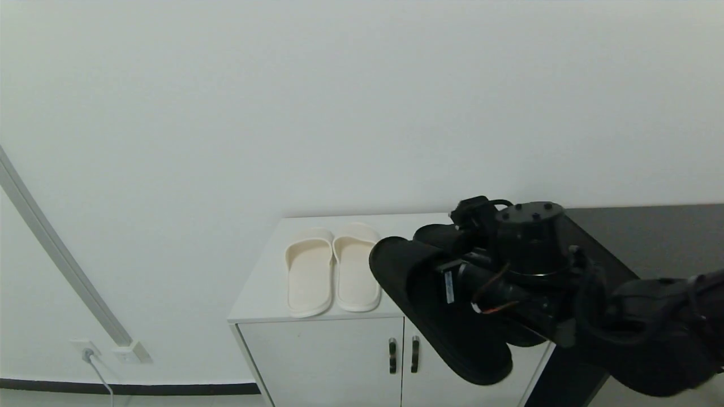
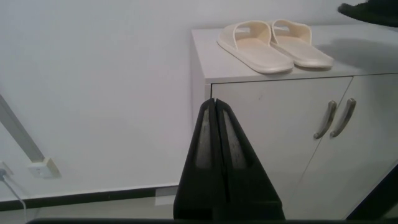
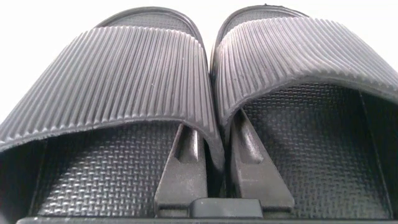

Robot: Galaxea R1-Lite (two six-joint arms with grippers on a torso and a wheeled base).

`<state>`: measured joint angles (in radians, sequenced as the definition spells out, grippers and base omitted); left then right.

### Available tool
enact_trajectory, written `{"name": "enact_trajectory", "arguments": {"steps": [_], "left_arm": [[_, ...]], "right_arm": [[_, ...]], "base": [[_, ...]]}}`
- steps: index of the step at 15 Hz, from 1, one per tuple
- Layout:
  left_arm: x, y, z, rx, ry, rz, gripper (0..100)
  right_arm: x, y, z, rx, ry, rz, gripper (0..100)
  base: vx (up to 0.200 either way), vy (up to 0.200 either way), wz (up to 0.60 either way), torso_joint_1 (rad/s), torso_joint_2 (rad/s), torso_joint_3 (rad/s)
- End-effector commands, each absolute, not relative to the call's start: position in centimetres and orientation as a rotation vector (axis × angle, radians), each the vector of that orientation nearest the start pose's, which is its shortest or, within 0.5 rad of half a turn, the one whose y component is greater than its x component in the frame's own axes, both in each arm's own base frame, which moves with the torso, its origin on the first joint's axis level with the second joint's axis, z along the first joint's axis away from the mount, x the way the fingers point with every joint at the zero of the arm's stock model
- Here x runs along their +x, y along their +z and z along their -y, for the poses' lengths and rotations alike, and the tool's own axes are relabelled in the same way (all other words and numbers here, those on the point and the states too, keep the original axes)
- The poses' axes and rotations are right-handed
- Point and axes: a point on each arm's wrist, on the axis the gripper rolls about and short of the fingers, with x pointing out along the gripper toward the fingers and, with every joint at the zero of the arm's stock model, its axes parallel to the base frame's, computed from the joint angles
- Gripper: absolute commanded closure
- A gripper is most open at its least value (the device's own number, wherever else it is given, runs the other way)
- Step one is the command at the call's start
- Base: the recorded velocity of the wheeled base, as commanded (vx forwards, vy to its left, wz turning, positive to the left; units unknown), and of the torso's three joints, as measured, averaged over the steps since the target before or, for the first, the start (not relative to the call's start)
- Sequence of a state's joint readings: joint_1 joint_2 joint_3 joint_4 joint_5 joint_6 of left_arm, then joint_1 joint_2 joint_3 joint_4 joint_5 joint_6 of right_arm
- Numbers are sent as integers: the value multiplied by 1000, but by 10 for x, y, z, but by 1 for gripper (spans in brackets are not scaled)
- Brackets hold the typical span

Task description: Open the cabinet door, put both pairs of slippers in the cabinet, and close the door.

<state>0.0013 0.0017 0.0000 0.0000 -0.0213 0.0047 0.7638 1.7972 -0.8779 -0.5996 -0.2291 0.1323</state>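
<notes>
The right gripper [image 3: 214, 146] has its jaws pinched on the inner edges of the pair of black ribbed rubber slippers [image 1: 452, 339], held in the air in front of the white two-door cabinet [image 1: 322, 356]. The left gripper [image 2: 214, 109] has its jaws pressed together on nothing. Both doors look shut, so I judge the opening not yet done, with neither pair stowed. The pair of cream foam slippers [image 1: 308, 271] lies on the cabinet top, below a plain white wall [image 1: 339, 113].

We face a plain, evenly lit white wall [image 1: 339, 102], with a grey cable duct [image 1: 51, 243] slanting down it toward a socket [image 1: 85, 346] that has a pale cable [image 1: 102, 380] plugged in. A black skirting strip [image 1: 141, 388] runs along the wall's foot above a pale glossy floor [image 2: 93, 213]. A dark grey surface [image 1: 656, 232] lies to our right.
</notes>
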Motion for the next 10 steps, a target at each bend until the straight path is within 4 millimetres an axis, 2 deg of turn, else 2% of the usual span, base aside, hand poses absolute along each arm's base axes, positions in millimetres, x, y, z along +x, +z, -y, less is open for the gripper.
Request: {"name": "enact_trajectory", "arguments": {"steps": [1,4,7,10], "left_arm": [[-23,76,1,5,-20,-1,100],[-23,76,1,6,-20,-1,100],[-23,76,1,6,-20,-1,100],[-23,76,1,6,-20,-1,100]], "right_arm": [[202,183,-191,-35,703,-251,100],[191,167,-183,-145,809,-195,100],[187,163,-173,-202,845,-115,100],[187,159,-170,-194,883,-136,100]], "base": [[0,0,0,0,0,0],[0,0,0,0,0,0],[0,0,0,0,0,0],[0,0,0,0,0,0]]}}
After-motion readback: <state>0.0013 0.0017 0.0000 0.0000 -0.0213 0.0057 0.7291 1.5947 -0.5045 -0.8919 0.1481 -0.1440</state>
